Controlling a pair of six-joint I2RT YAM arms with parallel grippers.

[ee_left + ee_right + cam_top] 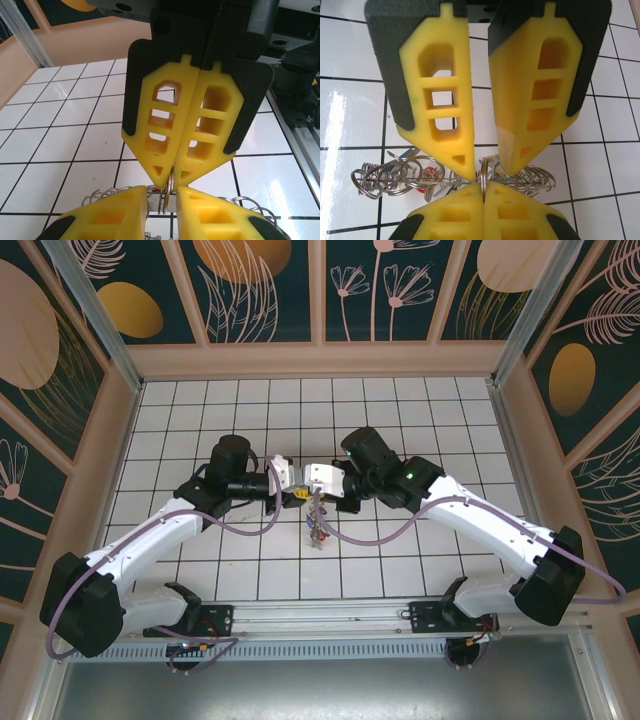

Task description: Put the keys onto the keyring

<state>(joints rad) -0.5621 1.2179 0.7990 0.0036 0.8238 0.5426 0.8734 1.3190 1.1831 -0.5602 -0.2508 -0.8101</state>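
Keyring (pixel 483 178) hangs edge-on over mid-table, pinched in the right gripper (pixel 483 191), whose fingers are pressed together on it. Left gripper (pixel 485 171) straddles it, tips slightly spread. Keys (pixel 318 528) dangle beneath. Best to keep the ring steady while threading.

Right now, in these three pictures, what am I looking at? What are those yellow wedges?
A left arm and a right arm stand bolted at a white tiled table. One picture looks down from above; the other two come from cameras on the wrists. The yellow wedges are their fingers. The right gripper is pinched shut on the keyring, a thin wire ring. The left gripper faces it, fingers slightly apart around that ring. Small rings and the keys cluster beside it.
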